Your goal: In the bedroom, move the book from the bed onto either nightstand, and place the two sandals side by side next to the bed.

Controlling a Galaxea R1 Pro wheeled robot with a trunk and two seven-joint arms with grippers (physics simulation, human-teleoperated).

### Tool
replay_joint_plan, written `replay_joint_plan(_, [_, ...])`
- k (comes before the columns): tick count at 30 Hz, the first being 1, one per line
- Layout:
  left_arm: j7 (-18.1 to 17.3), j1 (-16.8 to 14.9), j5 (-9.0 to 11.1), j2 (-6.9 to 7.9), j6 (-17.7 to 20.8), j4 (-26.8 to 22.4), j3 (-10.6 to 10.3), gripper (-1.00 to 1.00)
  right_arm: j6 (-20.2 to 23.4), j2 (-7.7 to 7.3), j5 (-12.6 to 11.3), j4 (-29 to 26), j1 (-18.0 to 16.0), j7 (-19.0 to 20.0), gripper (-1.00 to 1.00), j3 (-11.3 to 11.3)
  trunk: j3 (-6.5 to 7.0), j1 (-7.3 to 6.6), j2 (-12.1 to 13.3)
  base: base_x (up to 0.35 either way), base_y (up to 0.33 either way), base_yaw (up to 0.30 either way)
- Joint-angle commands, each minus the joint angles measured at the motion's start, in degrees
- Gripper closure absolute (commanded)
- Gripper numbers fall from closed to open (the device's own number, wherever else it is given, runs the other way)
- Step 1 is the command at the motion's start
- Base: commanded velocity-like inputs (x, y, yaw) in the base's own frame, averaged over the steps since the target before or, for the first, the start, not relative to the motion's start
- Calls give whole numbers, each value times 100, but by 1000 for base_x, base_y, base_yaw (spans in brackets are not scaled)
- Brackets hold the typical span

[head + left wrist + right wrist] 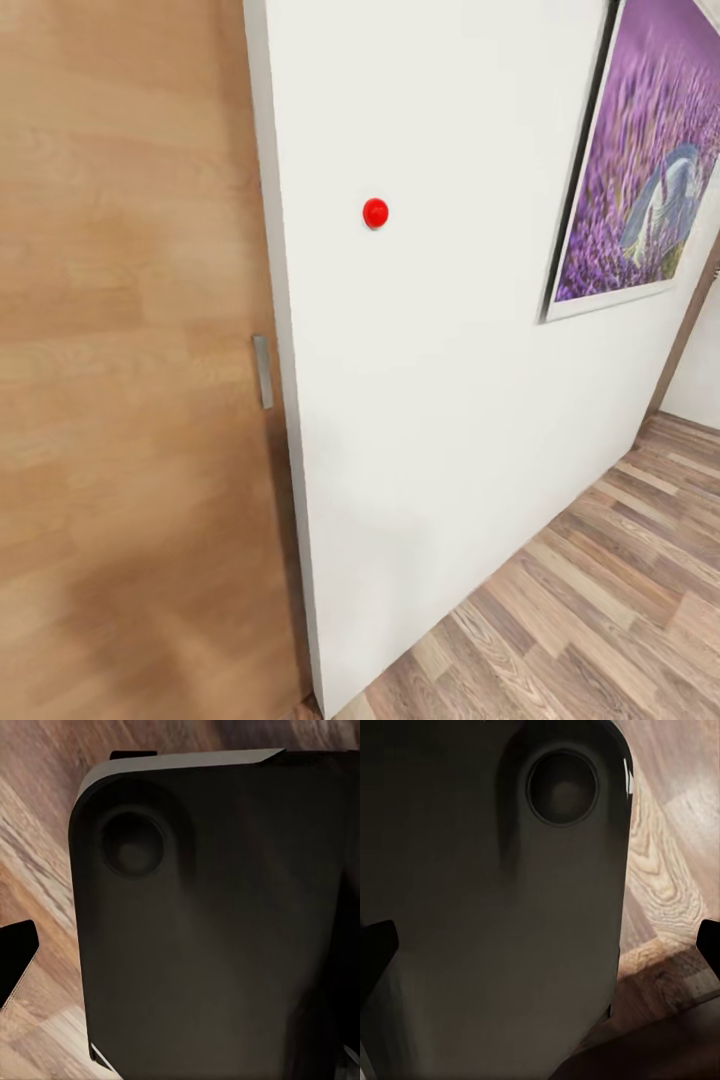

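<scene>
At the left of the head view, a light wooden door with a slim grey metal handle plate at its edge is standing against a plain white wall. A small round red button is sitting on that wall, and further right a framed picture of a purple lavender field is hanging tilted in the view. Below it, the wood-plank floor is running off toward the lower right. This is a wall and a doorway; the book, the bed, the nightstand and the sandals are not among what these frames are showing.

The left wrist view is looking down onto a large dark rounded panel of the robot's own body, bearing a round recess, with plank floor beside it. A dark finger of the left hand is poking in at the picture's edge; whether that hand is released or clenched, I cannot tell.

The right wrist view is facing a similar dark panel with its own round recess. Two dark fingertips of the right hand are showing at opposite edges, set wide apart, so that hand is released and grasping nothing.
</scene>
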Motion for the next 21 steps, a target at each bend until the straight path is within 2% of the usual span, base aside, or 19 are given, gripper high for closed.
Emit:
replay_joint_plan(1, [-1,-1,0,0,-13,1,1,-100,2,0,-2,-1,-1,3,-100,-4,-1,0,-2,0,0,-281])
replay_joint_plan(21, [-1,0,0,9,-14,1,1,-100,2,0,-2,-1,-1,3,-100,-4,55,0,-2,0,0,-280])
